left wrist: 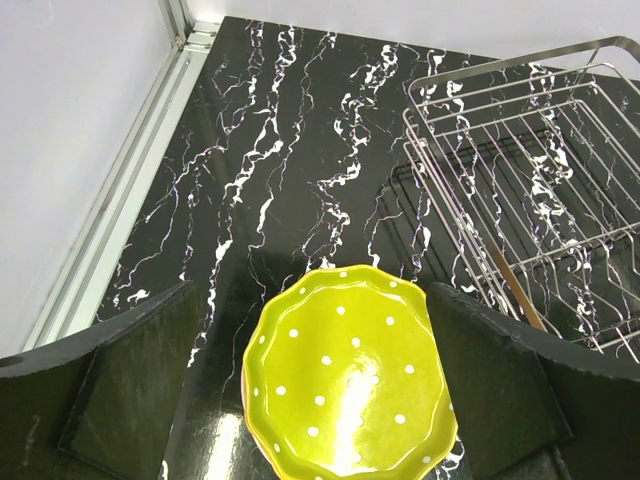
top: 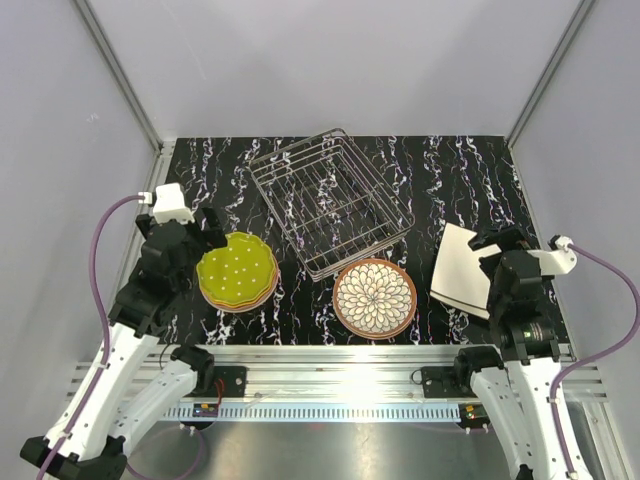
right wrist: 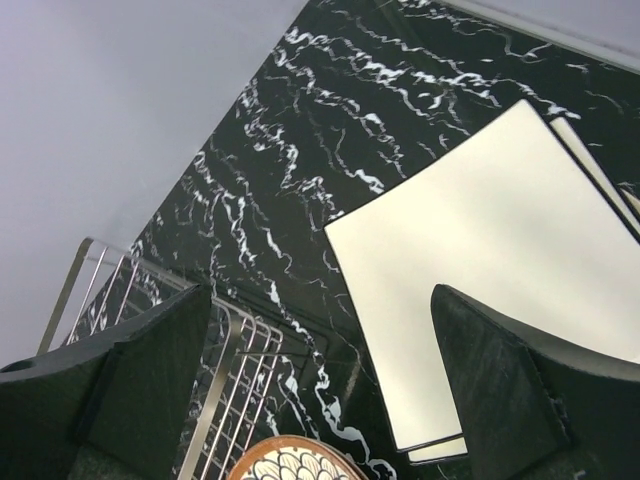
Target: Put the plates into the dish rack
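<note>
A scalloped lime-green plate [top: 237, 270] with white dots tops a small stack of plates, orange and pink rims showing beneath it. My left gripper [top: 212, 232] hovers open over the stack's far-left edge; in the left wrist view the green plate [left wrist: 345, 380] lies below and between the wide-apart fingers of my left gripper [left wrist: 312, 290]. The wire dish rack [top: 332, 200] holds nothing. A brown-rimmed petal plate [top: 374, 297] lies in front of it. Cream square plates [top: 462, 270] lie stacked at the right, with my right gripper [top: 497, 245] open above their near edge and nothing held.
The black marbled table ends at a metal rail [left wrist: 130, 200] on the left and grey walls at the back and sides. The rack [left wrist: 530, 200] stands just right of the green plate. In the right wrist view the rack's corner [right wrist: 150, 330] and the petal plate [right wrist: 300, 465] lie left of the cream plates [right wrist: 490, 290].
</note>
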Available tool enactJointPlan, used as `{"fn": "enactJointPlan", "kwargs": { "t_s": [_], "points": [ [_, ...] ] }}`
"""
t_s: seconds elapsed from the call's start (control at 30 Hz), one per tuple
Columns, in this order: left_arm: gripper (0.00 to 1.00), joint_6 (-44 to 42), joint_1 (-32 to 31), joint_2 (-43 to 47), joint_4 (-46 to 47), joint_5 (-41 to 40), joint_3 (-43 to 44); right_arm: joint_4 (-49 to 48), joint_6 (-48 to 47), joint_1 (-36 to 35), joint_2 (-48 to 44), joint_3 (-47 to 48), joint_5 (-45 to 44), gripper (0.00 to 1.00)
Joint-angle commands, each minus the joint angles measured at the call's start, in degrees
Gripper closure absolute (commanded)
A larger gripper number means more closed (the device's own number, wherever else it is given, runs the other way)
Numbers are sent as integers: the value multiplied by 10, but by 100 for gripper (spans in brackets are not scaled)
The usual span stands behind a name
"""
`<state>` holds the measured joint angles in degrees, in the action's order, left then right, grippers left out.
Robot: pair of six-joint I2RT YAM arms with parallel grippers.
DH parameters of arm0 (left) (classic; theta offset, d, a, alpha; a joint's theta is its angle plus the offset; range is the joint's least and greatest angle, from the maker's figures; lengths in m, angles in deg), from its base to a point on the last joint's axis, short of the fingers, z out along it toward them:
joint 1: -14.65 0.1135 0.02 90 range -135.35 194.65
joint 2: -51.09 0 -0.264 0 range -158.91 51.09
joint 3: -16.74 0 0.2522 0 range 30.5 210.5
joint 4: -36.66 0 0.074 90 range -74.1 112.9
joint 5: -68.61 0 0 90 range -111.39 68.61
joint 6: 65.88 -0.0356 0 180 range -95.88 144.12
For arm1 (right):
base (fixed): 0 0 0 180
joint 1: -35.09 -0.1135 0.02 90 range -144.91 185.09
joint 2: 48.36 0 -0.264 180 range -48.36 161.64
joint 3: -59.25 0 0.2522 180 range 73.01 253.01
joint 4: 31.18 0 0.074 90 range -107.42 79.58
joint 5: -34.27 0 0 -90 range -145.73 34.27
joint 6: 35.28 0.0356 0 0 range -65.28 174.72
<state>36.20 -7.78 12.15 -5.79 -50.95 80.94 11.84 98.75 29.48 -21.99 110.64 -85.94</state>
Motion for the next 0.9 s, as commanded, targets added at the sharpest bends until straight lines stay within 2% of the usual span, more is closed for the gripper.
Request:
{"fn": "enactJointPlan", "kwargs": {
  "t_s": [0.0, 0.1, 0.13, 0.2, 0.23, 0.3, 0.43, 0.73, 0.83, 0.87],
  "points": [
    [1, 2, 2, -9, 9, -1, 18, -42, -46, 2, -1, 16, 52, 0],
    [1, 4, 2, -5, 8, -6, 17, -49, -88, 2, 9, 36, 154, 0],
    [1, 5, 2, -4, 9, -8, 16, -59, -105, 2, 11, 39, 229, 0],
    [1, 4, 2, -1, 8, -14, 16, -62, -119, 2, 26, 46, 299, 0],
    [1, 4, 2, -1, 6, -17, 17, -74, -127, 2, 32, 46, 385, 0],
    [1, 8, 2, -3, 2, -23, 19, -87, -113, 2, 51, 36, 491, 0],
    [1, 9, 2, -3, 5, -14, 16, -82, -85, 2, 85, 32, 609, 0],
    [1, 13, 2, -11, 7, 12, 14, -38, -57, -11, 25, 10, 658, 2],
    [1, 13, 2, -14, 4, 14, 17, -4, -62, -54, 32, 1, 630, 4],
    [1, 13, 2, -14, 5, 14, 17, -1, -61, -96, 32, -3, 616, 5]
  ]
}}
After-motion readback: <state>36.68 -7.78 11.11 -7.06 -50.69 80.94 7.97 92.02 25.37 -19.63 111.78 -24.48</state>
